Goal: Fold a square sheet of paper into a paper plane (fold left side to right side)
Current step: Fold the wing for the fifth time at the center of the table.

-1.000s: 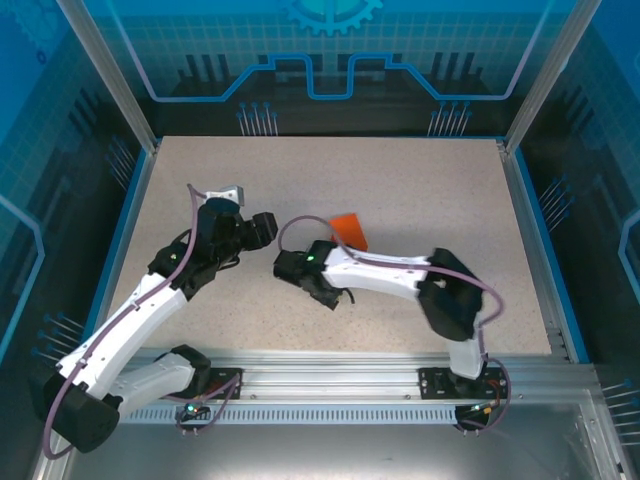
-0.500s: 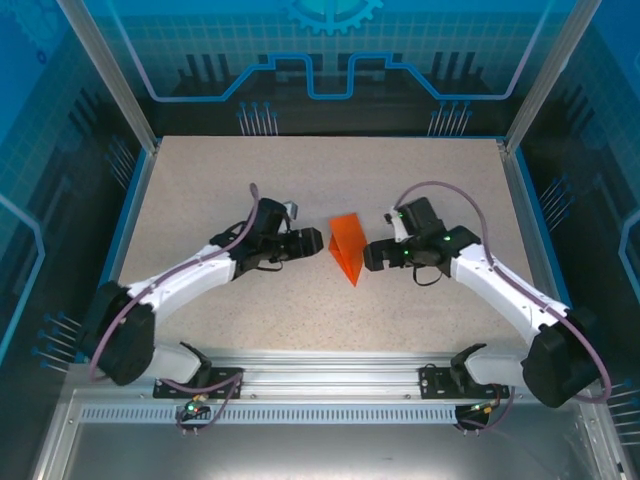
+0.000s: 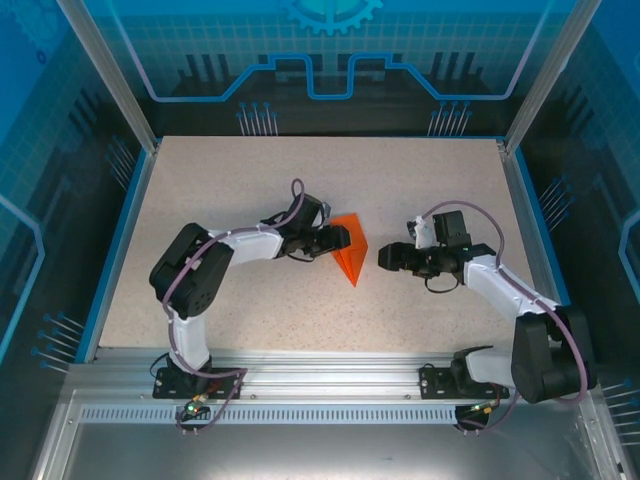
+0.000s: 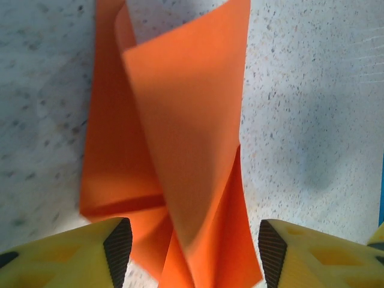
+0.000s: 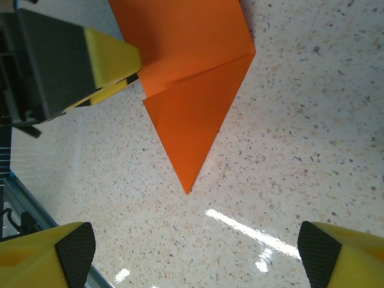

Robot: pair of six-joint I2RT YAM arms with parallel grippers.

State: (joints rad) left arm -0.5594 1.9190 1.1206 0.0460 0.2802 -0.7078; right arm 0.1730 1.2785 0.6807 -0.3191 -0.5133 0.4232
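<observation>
The orange-red square sheet of paper (image 3: 351, 255) lies mid-table, folded into a pointed shape whose tip faces the near edge. My left gripper (image 3: 338, 240) is at its left edge. In the left wrist view the paper (image 4: 180, 120) runs between my left gripper's (image 4: 192, 252) parted fingers (image 4: 117, 249), and one flap curls up off the table. My right gripper (image 3: 385, 257) stands open a little to the right of the sheet, apart from it. In the right wrist view the paper's point (image 5: 192, 102) lies ahead of my right gripper (image 5: 195, 255), with bare table between its pads.
The speckled table (image 3: 250, 180) has blue raised edges (image 3: 120, 240) on both sides. An aluminium rail (image 3: 330, 365) holds the arm bases at the near edge. A yellow finger of the left gripper (image 5: 111, 60) sits beside the paper's upper corner.
The left gripper has moved right onto the sheet's left edge and its jaws have narrowed. The right gripper has drawn back slightly to the right. A flap of paper has lifted.
</observation>
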